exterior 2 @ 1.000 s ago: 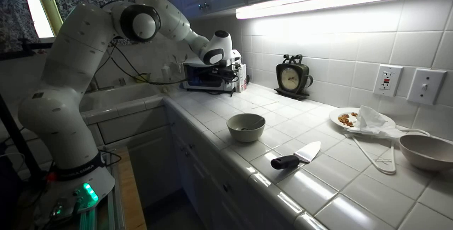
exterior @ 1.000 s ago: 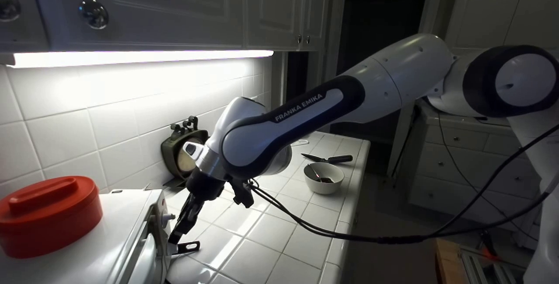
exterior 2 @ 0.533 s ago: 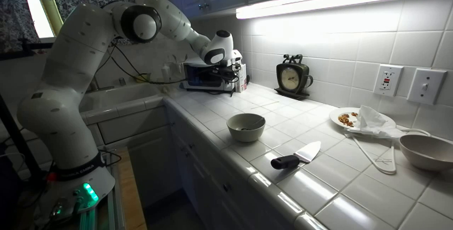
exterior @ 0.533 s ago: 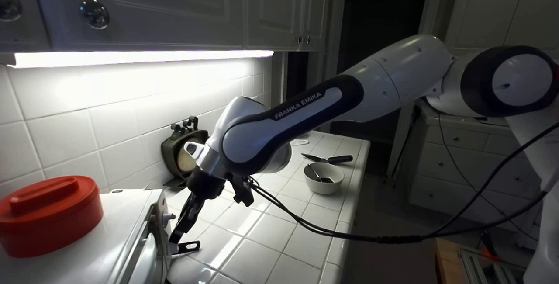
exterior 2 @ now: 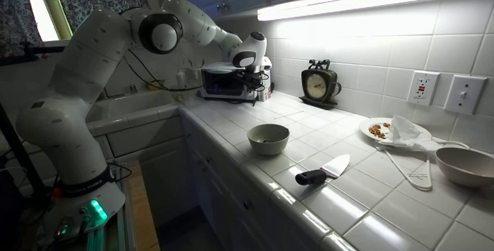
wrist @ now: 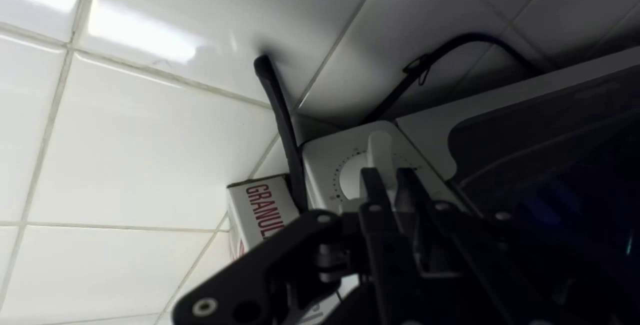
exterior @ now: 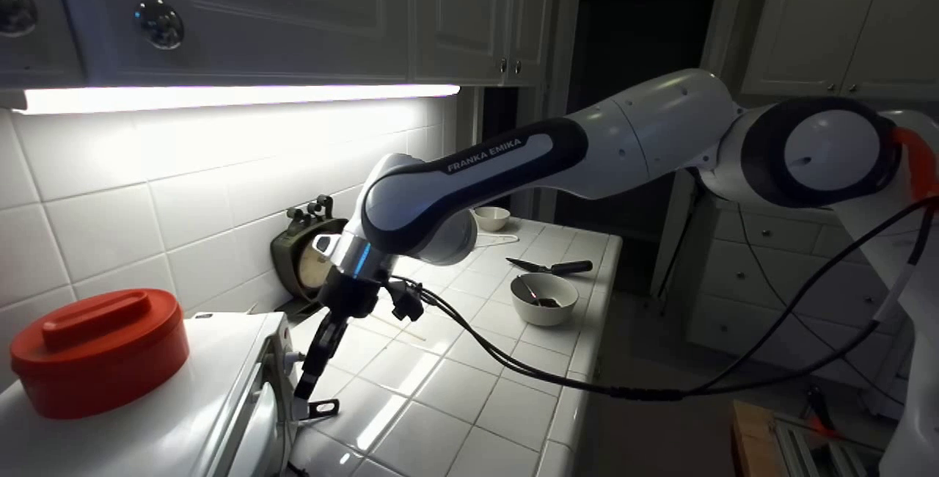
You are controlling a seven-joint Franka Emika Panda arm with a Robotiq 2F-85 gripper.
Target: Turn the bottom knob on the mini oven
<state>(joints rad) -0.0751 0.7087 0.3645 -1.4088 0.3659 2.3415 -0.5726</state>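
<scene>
The mini oven (exterior: 220,348) is a pale metal box with a dark glass door, at the lower left in an exterior view; it also shows at the back of the counter (exterior 2: 225,83). In the wrist view, its bottom knob (wrist: 381,147) is a white dial with a raised ridge, ringed by dots on the front panel (wrist: 320,165). My gripper (wrist: 388,171) has its black fingers shut on both sides of the ridge, hiding its lower part. The gripper also shows low at the oven front (exterior: 302,392). The upper knob (exterior: 293,359) sits above it.
A red pot (exterior: 103,359) stands on the oven. A GRANUL-labelled box (wrist: 265,210) and a black handle-like strip (wrist: 280,105) lie beside the oven. A cord (wrist: 450,47) runs in front. A clock-like dial (exterior 2: 318,83), bowl (exterior 2: 268,139) and spatula (exterior 2: 324,172) stand on the counter.
In the last half second the arm has shifted and tilted. The oven and red pot have moved a little to the right in both the exterior view showing the pot and, slightly, the opposite view.
</scene>
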